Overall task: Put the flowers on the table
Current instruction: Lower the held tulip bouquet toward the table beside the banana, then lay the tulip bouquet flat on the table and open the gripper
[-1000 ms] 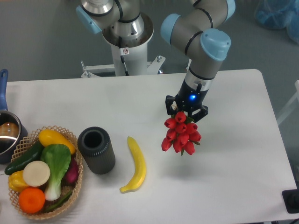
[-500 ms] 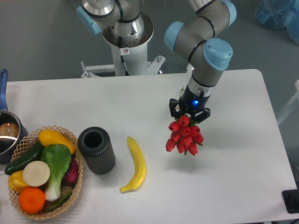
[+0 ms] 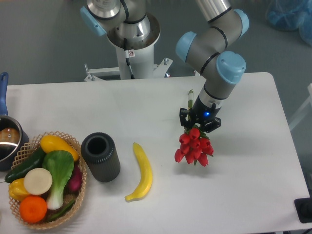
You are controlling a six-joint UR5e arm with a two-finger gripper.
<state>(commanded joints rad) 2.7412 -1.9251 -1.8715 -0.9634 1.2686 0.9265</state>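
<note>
One bunch of red tulips (image 3: 194,147), clenched by its stems in my gripper (image 3: 200,123), is held slanting nearly level, buds toward the camera, over the white table (image 3: 253,161).

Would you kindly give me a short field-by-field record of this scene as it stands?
hand: shut on the flowers, above the table's right half
flowers: red buds in front of the hand, pointing toward the camera
table: white, rounded corners
banana: lying left of the flowers
black cylinder: upright, open top, left of the banana
basket: far left, filled with vegetables and fruit
task state: flowers not yet released
</note>
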